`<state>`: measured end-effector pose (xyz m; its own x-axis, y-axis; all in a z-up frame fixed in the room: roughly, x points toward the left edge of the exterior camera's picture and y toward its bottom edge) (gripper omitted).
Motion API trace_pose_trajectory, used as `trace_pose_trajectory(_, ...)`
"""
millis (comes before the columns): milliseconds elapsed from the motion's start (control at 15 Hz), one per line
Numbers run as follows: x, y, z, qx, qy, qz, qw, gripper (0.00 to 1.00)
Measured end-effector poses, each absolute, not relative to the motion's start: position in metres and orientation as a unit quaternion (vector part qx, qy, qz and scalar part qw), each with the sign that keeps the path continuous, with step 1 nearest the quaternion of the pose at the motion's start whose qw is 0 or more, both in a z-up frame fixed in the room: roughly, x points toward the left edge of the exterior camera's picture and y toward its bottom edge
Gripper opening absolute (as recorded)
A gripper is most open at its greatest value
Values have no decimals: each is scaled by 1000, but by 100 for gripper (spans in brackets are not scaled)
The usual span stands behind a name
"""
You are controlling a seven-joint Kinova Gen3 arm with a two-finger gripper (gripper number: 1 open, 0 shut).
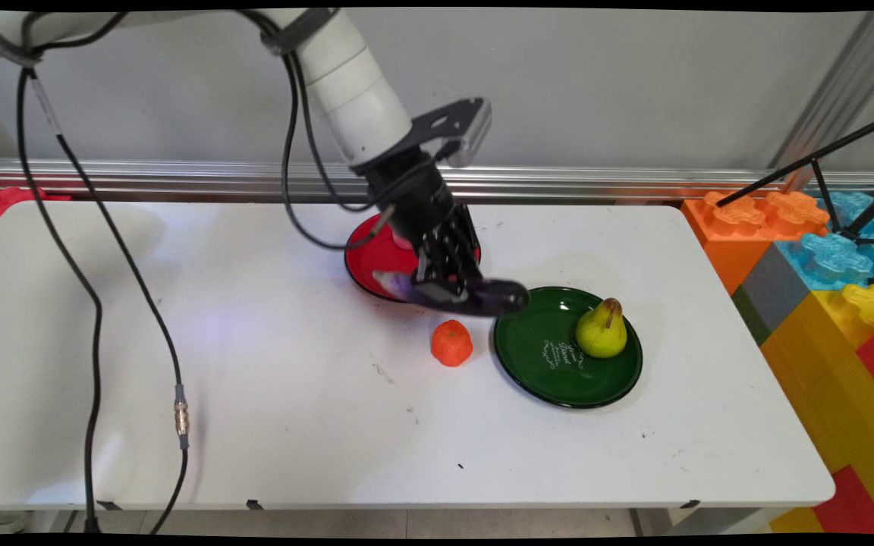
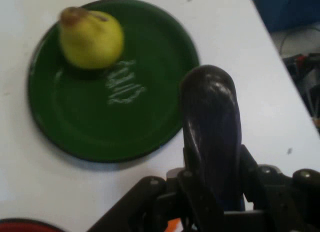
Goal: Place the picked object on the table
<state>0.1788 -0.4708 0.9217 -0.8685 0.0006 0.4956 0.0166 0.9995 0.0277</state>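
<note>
My gripper [image 1: 448,288] is shut on a dark purple eggplant [image 1: 475,296], held lying sideways well above the table between the red plate [image 1: 376,262] and the green plate [image 1: 566,375]. In the hand view the eggplant [image 2: 210,127] sticks out from between the fingers, its rounded end over the green plate's [image 2: 75,127] rim. A yellow-green pear [image 1: 602,330] stands on the green plate; the hand view shows the pear [image 2: 91,38] at that plate's far side. An orange fruit [image 1: 451,343] lies on the table just left of the green plate, below the gripper.
Large coloured building blocks [image 1: 824,288] stack up past the table's right edge, with a black tripod [image 1: 839,174] above them. Black cables [image 1: 95,303] hang over the table's left part. A metal rail [image 1: 179,178] runs along the back.
</note>
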Motion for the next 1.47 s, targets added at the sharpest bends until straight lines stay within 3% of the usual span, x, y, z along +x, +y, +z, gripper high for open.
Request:
trace_pose_trajectory(400, 175, -438, 889, -22, -966, -25, 258, 0)
trace_pose_trajectory(1000, 182, -398, 805, -28, -970, -32, 239, 0)
trace_pose_trajectory(1467, 187, -394, 780, -24, -973, -14, 228, 0)
